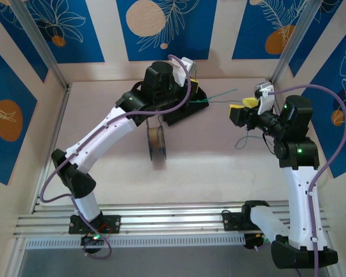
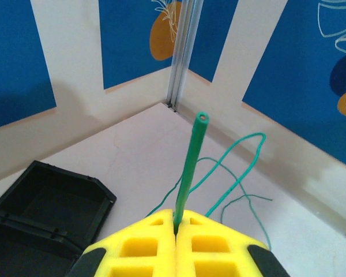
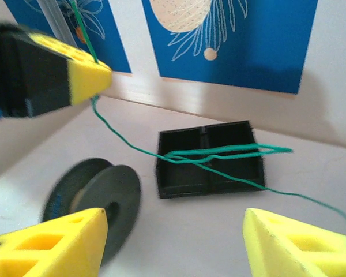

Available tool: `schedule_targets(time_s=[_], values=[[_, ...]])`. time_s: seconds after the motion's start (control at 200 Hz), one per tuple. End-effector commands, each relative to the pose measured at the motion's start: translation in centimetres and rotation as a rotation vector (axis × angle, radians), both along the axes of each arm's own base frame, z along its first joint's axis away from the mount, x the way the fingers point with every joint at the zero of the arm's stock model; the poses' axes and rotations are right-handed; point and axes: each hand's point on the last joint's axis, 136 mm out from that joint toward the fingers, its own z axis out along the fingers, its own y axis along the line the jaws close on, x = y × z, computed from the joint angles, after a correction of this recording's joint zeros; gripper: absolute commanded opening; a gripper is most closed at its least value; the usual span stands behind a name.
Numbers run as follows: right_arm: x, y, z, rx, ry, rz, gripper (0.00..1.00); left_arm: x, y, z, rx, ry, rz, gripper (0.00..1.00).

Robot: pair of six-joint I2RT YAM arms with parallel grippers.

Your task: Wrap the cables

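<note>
Left gripper (image 2: 176,224) is clamped fully shut, its yellow fingers (image 2: 141,248) pressed together on a green cable (image 2: 190,156) whose cut end sticks up past the tips. The rest of the wire trails away in loose loops over the pale table (image 2: 121,150), near an open black case (image 2: 46,208). Right gripper (image 3: 174,231) stands with its jaws well apart and nothing between them, above the table near a black spool (image 3: 98,193); from its wrist view the cable runs down from the left gripper's tip and loops in front of the case.
</note>
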Motion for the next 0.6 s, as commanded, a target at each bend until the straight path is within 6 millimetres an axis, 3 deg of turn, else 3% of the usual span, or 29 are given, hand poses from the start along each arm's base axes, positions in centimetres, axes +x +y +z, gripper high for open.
schedule_targets(time_s=[0.0, 0.26, 0.595], values=[[0.9, -0.6, -1.5, -0.206, -0.073, 0.013, 0.65, -1.2, 0.7, 1.1, 0.055, -0.069, -0.031, 0.00], [1.5, -0.8, -3.7, -0.470, -0.160, 0.081, 0.68, -2.0, 1.6, 0.8, 0.133, -0.126, -0.065, 0.00], [2.0, 1.6, -4.4, -0.545, -0.241, 0.192, 0.65, -3.3, 1.4, 0.3, 0.169, -0.142, -0.142, 0.00]])
